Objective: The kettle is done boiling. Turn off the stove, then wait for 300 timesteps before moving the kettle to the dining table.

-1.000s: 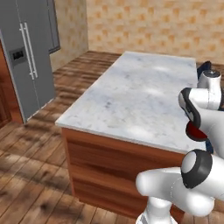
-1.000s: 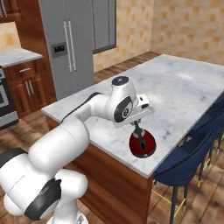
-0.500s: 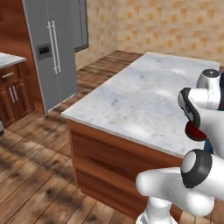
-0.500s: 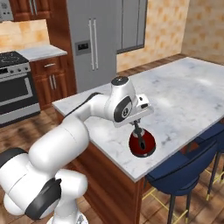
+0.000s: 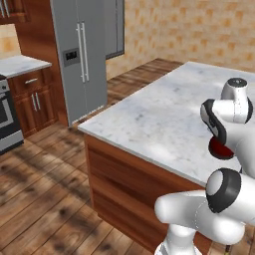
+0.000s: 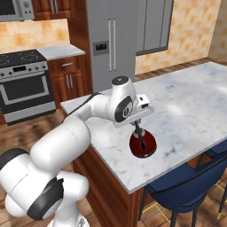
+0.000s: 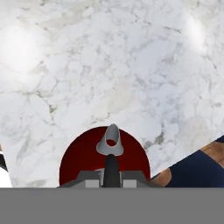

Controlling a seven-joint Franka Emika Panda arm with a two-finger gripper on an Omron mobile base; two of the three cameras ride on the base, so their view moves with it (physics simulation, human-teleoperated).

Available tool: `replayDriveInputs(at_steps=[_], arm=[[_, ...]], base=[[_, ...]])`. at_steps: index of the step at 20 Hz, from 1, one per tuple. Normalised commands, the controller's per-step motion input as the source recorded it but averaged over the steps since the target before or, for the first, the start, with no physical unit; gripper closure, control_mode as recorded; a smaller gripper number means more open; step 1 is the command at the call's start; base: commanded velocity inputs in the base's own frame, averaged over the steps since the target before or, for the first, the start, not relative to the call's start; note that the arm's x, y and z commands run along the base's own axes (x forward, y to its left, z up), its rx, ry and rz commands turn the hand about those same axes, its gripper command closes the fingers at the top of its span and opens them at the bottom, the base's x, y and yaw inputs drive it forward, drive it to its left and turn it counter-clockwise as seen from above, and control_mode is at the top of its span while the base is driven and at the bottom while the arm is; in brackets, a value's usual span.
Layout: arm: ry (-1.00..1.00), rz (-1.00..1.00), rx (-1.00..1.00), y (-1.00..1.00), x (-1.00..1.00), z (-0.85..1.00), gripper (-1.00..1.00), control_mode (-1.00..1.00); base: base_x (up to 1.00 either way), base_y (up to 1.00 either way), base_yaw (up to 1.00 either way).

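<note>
The jaws are closed tight on the dark arched handle of the kettle [image 6: 142, 144], with the gripper [image 6: 138, 128] directly above it. In the hand view the kettle [image 7: 105, 155] sits at the bottom with its pale spout pointing away and the handle running up between the fingertips. Whether its base touches the marble or hangs just over it cannot be told; a small dark marking in the marble lies close beside it in the right base view. There is one kettle, and what it holds cannot be seen.

The kettle is over the dining table [image 6: 186, 106], near the long edge that faces the chair [image 6: 190, 186]. One dark blue chair is tucked under that edge, with part of a second showing at the right. In the left base view a sliver of the red kettle [image 5: 219, 148] shows behind the arm above the table [image 5: 149, 124].

Beyond the table stands one grey fridge [image 6: 113, 40]. Left of it is the stove [image 6: 24, 84], with a microwave [image 6: 15, 9] above.
</note>
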Motion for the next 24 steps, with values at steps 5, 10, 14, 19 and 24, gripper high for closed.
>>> replayDriveInputs(at_steps=[5, 10, 14, 19, 24], arm=[[0.00, 0.00, 0.00, 0.00, 0.00, 0.00, 1.00, 1.00], [0.00, 0.00, 0.00, 0.00, 0.00, 0.00, 1.00, 1.00], [-0.04, 0.04, 0.00, -0.29, 0.07, -0.01, 1.00, -1.00], [-0.05, 0.04, 0.00, -0.32, 0.10, -0.08, 1.00, -1.00], [-0.01, 0.00, 0.00, -0.15, 0.31, -0.10, 1.00, -1.00]], base=[[0.05, -0.08, 0.01], [0.08, -0.22, 0.04], [0.00, 0.00, 0.00], [0.00, 0.00, 0.00], [0.00, 0.00, 0.00]])
